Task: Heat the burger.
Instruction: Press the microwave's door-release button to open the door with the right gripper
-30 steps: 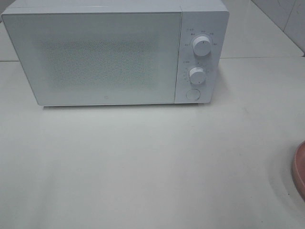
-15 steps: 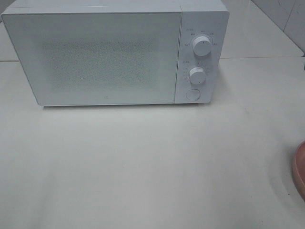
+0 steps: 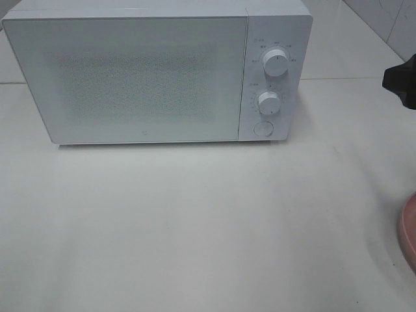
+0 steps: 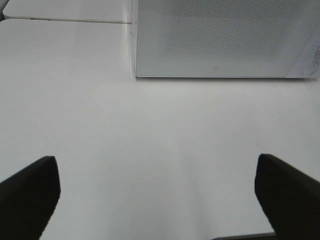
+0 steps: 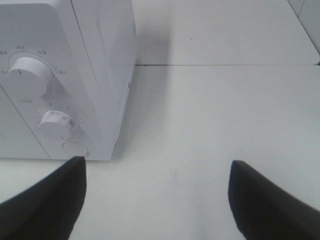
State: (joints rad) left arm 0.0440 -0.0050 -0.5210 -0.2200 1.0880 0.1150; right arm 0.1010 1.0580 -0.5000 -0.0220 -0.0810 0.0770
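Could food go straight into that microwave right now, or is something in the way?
The microwave door is shut across the opening, so it must be opened first. No burger shows in any view; only the rim of a pink plate peeks in at the right edge of the high view.

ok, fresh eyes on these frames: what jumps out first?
The white microwave dominates the back left of the table, with its door shut and two knobs down its right panel. A pink plate is cut off at the high view's right edge, and no burger shows in any view. The left gripper and right gripper hang open and empty over bare table.
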